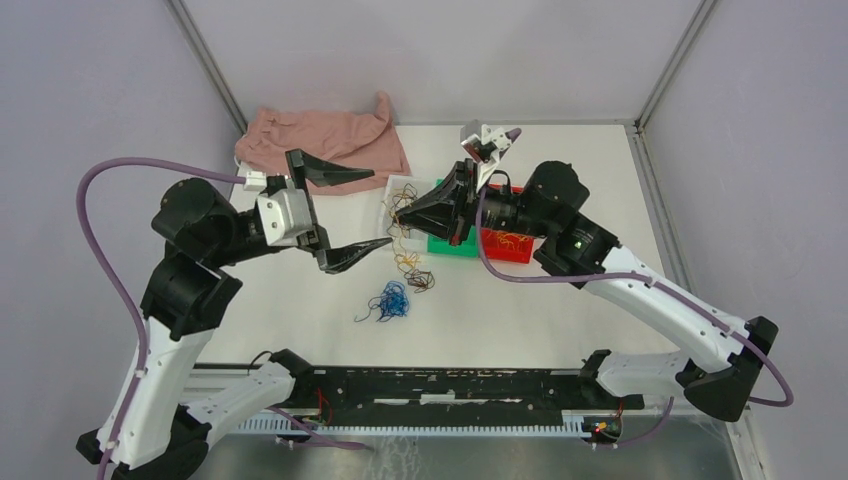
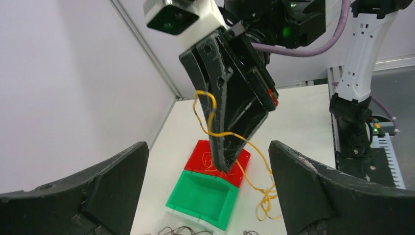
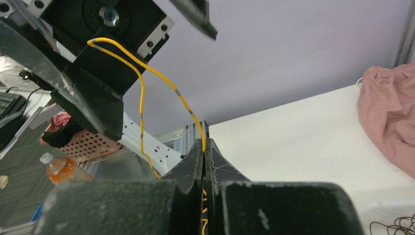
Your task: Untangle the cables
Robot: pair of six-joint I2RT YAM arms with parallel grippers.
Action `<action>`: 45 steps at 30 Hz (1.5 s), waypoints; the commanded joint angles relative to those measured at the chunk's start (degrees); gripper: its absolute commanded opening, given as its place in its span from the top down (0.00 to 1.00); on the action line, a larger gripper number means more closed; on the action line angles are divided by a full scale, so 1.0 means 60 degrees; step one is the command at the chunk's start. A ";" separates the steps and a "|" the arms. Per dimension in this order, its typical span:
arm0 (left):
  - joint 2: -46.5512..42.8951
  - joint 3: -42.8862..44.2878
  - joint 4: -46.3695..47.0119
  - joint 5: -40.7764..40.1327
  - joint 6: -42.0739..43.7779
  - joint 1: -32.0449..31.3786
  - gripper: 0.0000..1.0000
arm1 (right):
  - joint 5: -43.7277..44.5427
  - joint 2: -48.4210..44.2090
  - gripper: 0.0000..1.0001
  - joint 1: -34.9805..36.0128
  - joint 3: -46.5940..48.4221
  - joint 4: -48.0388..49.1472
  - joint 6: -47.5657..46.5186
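Left gripper [image 1: 350,213] gaped wide, gripping nothing. One blue cable bunch [image 1: 390,300] lay on the table [image 1: 550,320] below it. One brown-and-yellow tangle [image 1: 412,268] sat just beyond (strands too fine to count). Right gripper [image 3: 203,142] was clenched on one yellow cable [image 3: 141,105], its lower end cut off. The gripper hid most of two bins, green [image 1: 445,247] and red [image 1: 500,255].

Setting: robotics lab, bench test cell. White table [image 1: 600,320] is boxed in by plain grey panels [image 1: 90,80] on aluminium posts [image 1: 205,60]. Left arm [image 1: 165,350] and right arm [image 1: 660,300] are bolted to a black rail [image 1: 450,385] at the near edge. Outside the cell: keyboard [image 3: 7,100], drink bottle [image 3: 61,169], perforated basket [image 3: 90,144].
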 commanded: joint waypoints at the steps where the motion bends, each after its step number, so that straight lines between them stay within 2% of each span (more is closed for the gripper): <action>1: -0.0289 -0.0701 0.0561 -0.0263 -0.1365 0.0003 0.01 | 0.0934 -0.0410 0.99 0.0039 0.0209 0.0762 0.0075; 4: -0.0794 -0.1867 0.1401 -0.0526 -0.2471 0.0003 0.01 | 0.1561 -0.0442 0.99 0.0081 0.0470 0.0480 -0.0201; 7: -0.0885 -0.2403 0.1472 -0.0191 -0.3259 0.0003 0.01 | 0.2559 -0.0465 0.99 0.0262 0.0579 0.0053 -0.0668; 11: -0.0913 -0.2845 0.1818 -0.0065 -0.3664 0.0002 0.01 | 0.3738 -0.0460 0.99 0.0536 0.0581 -0.0223 -0.1336; 16: -0.0712 -0.2943 0.2539 -0.0652 -0.3892 0.0003 0.09 | 0.4153 -0.0216 0.99 0.0812 0.0663 -0.0326 -0.1621; 24: -0.0625 -0.3026 0.2765 -0.1018 -0.3777 0.0006 0.33 | 0.4291 -0.0131 0.99 0.1028 0.0623 -0.0333 -0.1765; 31: -0.0752 -0.3052 0.2632 -0.1521 -0.3312 0.0007 0.71 | 0.4319 -0.0259 0.99 0.1042 0.0570 -0.0531 -0.1688; 36: -0.0896 -0.2929 0.2238 -0.2141 -0.2379 0.0000 0.89 | 0.4982 -0.0691 1.00 0.1047 0.0339 -0.1028 -0.2014; 41: -0.1056 -0.2681 0.1675 -0.3079 -0.0990 0.0003 0.96 | 0.6144 -0.1233 1.00 0.1037 0.0184 -0.2236 -0.2682; 45: -0.1043 -0.2361 0.1354 -0.3655 -0.0234 0.0003 0.97 | 0.7071 -0.1528 1.00 0.0940 0.0090 -0.3147 -0.3093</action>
